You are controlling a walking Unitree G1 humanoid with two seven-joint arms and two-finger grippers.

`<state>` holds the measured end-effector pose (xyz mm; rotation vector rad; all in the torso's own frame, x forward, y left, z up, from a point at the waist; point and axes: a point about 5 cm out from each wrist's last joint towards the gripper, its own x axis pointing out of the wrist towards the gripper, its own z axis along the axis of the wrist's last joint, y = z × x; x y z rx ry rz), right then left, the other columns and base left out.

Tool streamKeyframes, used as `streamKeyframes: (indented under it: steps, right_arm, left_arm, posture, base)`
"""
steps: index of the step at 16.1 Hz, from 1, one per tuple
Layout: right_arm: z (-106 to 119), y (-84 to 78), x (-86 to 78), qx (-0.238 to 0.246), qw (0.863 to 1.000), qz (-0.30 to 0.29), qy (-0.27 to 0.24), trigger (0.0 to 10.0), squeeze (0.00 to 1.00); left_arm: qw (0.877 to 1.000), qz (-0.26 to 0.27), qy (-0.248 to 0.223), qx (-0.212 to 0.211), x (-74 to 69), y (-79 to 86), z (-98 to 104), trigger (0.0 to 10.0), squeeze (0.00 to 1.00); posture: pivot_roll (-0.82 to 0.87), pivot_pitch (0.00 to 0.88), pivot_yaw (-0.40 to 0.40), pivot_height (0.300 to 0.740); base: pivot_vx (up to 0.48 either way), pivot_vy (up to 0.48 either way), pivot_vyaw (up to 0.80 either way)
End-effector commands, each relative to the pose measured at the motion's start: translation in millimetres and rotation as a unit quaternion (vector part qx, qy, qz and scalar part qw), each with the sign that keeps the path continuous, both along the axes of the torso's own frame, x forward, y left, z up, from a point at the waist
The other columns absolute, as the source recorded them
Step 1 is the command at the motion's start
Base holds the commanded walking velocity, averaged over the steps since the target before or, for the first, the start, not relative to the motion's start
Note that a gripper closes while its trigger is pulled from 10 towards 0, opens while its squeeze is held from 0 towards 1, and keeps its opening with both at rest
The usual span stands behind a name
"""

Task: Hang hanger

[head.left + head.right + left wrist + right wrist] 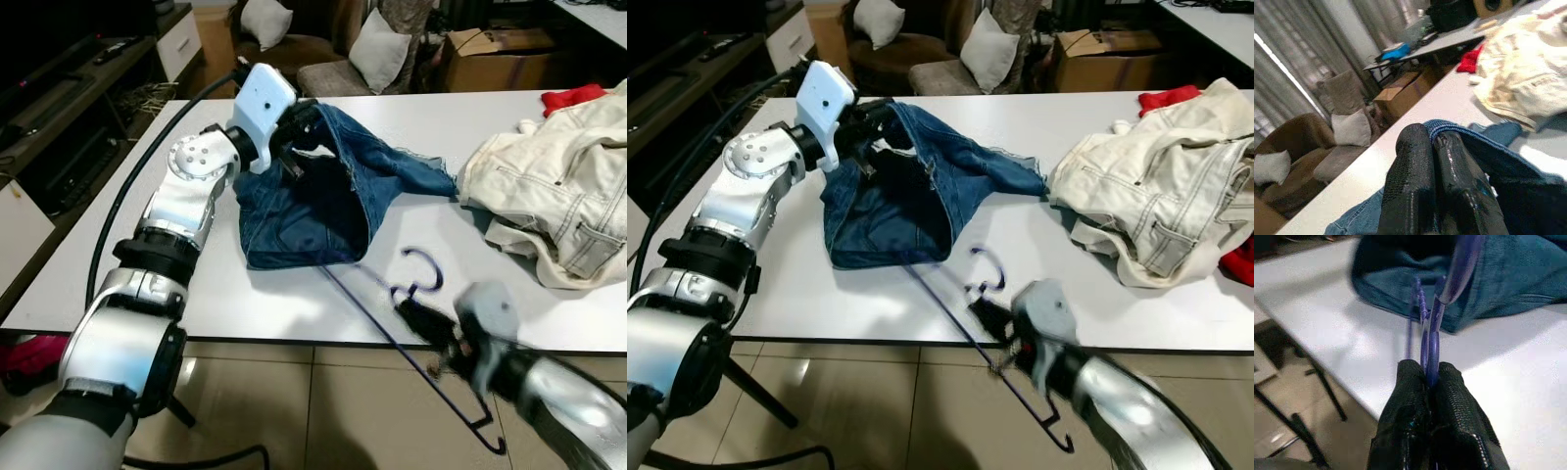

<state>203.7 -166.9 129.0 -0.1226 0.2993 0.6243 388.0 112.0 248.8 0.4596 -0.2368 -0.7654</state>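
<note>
A dark blue pair of denim shorts (323, 191) lies on the white table (147, 245), its waistband lifted on the left side. My left gripper (294, 132) is shut on that waistband (1449, 128), holding it up off the table. A blue wire hanger (416, 284) sticks out over the table's near edge, one end slipped under the shorts. My right gripper (426, 323) is shut on the hanger's neck (1430, 340) just below the hook, at the table's front edge.
A cream denim garment (554, 186) is heaped at the table's right, with a red cloth (573, 96) behind it. Behind the table stand armchairs with pillows (382, 49) and a cardboard box (490, 54). A dark cabinet (69, 108) is at the left.
</note>
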Motion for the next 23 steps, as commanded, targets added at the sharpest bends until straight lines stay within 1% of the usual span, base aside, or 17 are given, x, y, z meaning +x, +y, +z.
streamKeyframes:
  steps: [1,2,4,5,6,7,8,9,10,11,13,15,18,19,20,21,23]
  right_arm:
    - [-10,-13.7,8.1,-0.029,0.998,-0.056,0.022,10.0,0.0]
    - [-9,-28.4,19.2,-0.034,0.993,-0.11,0.017,10.0,0.0]
    - [3,-47.0,34.2,-0.039,0.985,-0.165,-0.018,10.0,0.0]
    - [7,-50.7,37.6,-0.037,0.983,-0.175,-0.03,10.0,0.0]
    - [19,-57.2,45.5,-0.032,0.98,-0.186,-0.061,10.0,0.0]
    - [25,-59.6,50.1,-0.028,0.978,-0.19,-0.078,10.0,0.0]
    - [40,-62.3,60.4,-0.017,0.975,-0.194,-0.111,10.0,0.0]
    - [51,-63.9,69.3,-0.012,0.97,-0.198,-0.138,10.0,0.0]
    - [68,-65.5,80.1,-0.002,0.962,-0.206,-0.177,10.0,0.0]
    - [70,-66.2,82.3,0.001,0.961,-0.209,-0.182,10.0,0.0]
    - [67,-62.7,85.7,0.004,0.966,-0.192,-0.171,10.0,0.0]
    - [48,-50.0,79.5,0.003,0.977,-0.16,-0.142,10.0,0.0]
    - [31,-33.8,67.3,0.021,0.983,-0.138,-0.118,10.0,0.0]
    - [27,-28.9,63.1,0.028,0.984,-0.133,-0.112,10.0,0.0]
    - [26,-24.7,60.3,0.032,0.985,-0.126,-0.11,10.0,0.0]
    - [26,-21.8,58.7,0.035,0.986,-0.12,-0.112,10.0,0.0]
    - [27,-20.0,57.7,0.038,0.986,-0.116,-0.114,10.0,0.0]
  left_arm:
    - [0.998,0.009,-0.026,0.055,-1.0,9.5,3,0.0,0.0]
    - [0.994,0.031,-0.038,0.097,-0.2,20.9,2,0.0,0.0]
    - [0.987,0.068,-0.045,0.136,1.0,42.4,4,0.0,0.0]
    - [0.986,0.077,-0.047,0.143,1.3,47.9,5,0.0,0.0]
    - [0.98,0.104,-0.054,0.159,2.1,63.2,11,0.0,0.0]
    - [0.979,0.116,-0.059,0.157,2.4,70.5,17,0.0,0.0]
    - [0.981,0.13,-0.07,0.129,1.8,79.7,32,0.0,0.0]
    - [0.983,0.127,-0.075,0.108,0.6,82.0,42,0.0,0.0]
    - [0.982,0.119,-0.079,0.125,-2.6,85.6,48,0.0,0.0]
    - [0.982,0.119,-0.077,0.127,-3.5,87.1,49,0.0,0.0]
    - [0.987,0.079,-0.031,0.136,-14.9,88.7,35,0.0,0.0]
    - [0.99,0.017,0.03,0.139,-33.3,69.0,-9,0.0,0.0]
    - [0.989,0.012,0.055,0.136,-42.2,47.9,-46,0.0,0.0]
    - [0.992,0.014,0.041,0.115,-42.7,40.9,-50,7.8,0.0]
    - [0.994,-0.019,0.048,0.098,-47.4,32.1,-51,10.0,0.94]
    - [0.991,-0.057,0.055,0.11,-54.1,25.6,-49,10.0,1.0]
    - [0.986,-0.086,0.059,0.129,-60.0,22.5,-48,10.0,1.0]
  posture:
    - [-0.18,0.0,0.104,0.74]
    - [-0.17,0.0,0.1,0.74]
    - [-0.17,0.0,0.097,0.74]
    - [-0.17,0.0,0.096,0.74]
    - [-0.17,0.0,0.094,0.74]
    - [-0.17,0.0,0.091,0.74]
    - [-0.17,0.0,0.086,0.74]
    - [-0.16,0.0,0.082,0.74]
    - [-0.16,0.0,0.08,0.74]
    - [-0.16,0.0,0.08,0.74]
    - [-0.15,0.0,0.073,0.74]
    - [-0.14,0.0,0.066,0.74]
    - [-0.14,0.0,0.071,0.74]
    - [-0.15,0.0,0.076,0.74]
    - [-0.16,0.0,0.084,0.74]
    - [-0.16,0.0,0.09,0.74]
    - [-0.17,0.0,0.093,0.74]
  base:
    - [0.0,0.0,0.0]
    - [0.0,0.0,0.0]
    - [0.0,0.0,0.0]
    - [0.0,0.0,0.0]
    - [0.0,0.0,0.0]
    - [0.0,0.0,0.0]
    - [0.0,0.0,0.0]
    - [0.0,0.0,0.0]
    - [0.0,0.0,0.0]
    - [0.0,0.0,0.0]
    - [0.0,0.0,0.0]
    - [0.0,0.0,0.0]
    - [0.0,0.0,0.0]
    - [0.0,0.0,0.0]
    - [0.0,0.0,0.0]
    - [0.0,0.0,0.0]
    - [0.0,0.0,0.0]
